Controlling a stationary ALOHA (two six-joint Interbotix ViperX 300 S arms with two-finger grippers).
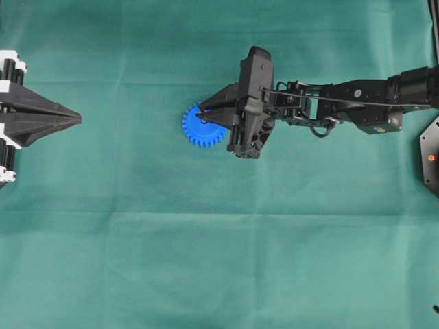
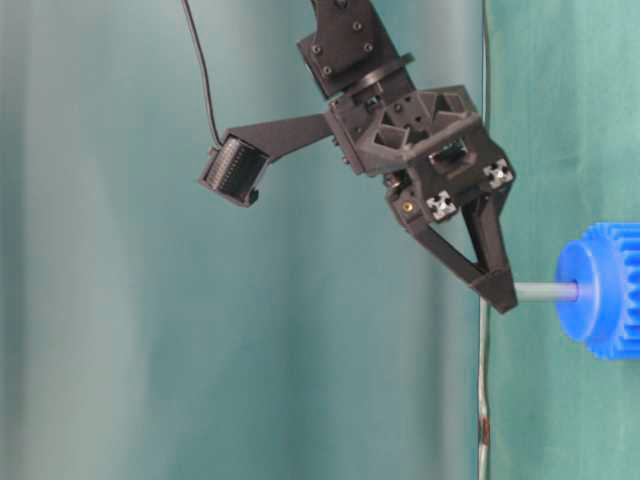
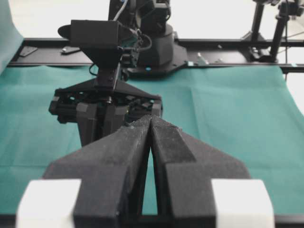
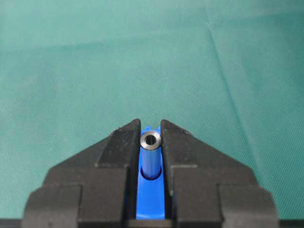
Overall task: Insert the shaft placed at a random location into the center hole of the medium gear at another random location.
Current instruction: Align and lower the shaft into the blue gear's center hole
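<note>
A: Where does your right gripper (image 4: 151, 135) stand, and what is in it?

B: It is clamped on the shaft (image 4: 151, 141). In the right wrist view the 2 black fingers (image 4: 118, 142) press on either side of the pin, whose bright ring-shaped end faces the camera. In the table-level view the fingertips pinch the outer end of the grey pin, and its other end runs into the raised hub of the medium gear (image 2: 605, 290).

A: So the shaft is in the center hole?

B: Its far end meets the hub at the middle, where the hole lies; the hole itself is covered, so you cannot tell how deep the pin sits.

A: Where is the gear on the worktop?

B: In the overhead view the blue toothed disc lies flat on the green cloth (image 1: 219, 233), near the middle of the worktop and somewhat toward its upper edge. Your right gripper covers the gear's right side.

A: And your left gripper (image 1: 77, 118)?

B: It is at the worktop's left edge, well apart from the gear. In the left wrist view its 2 fingers (image 3: 118, 152) meet at the tips with nothing between them.
</note>
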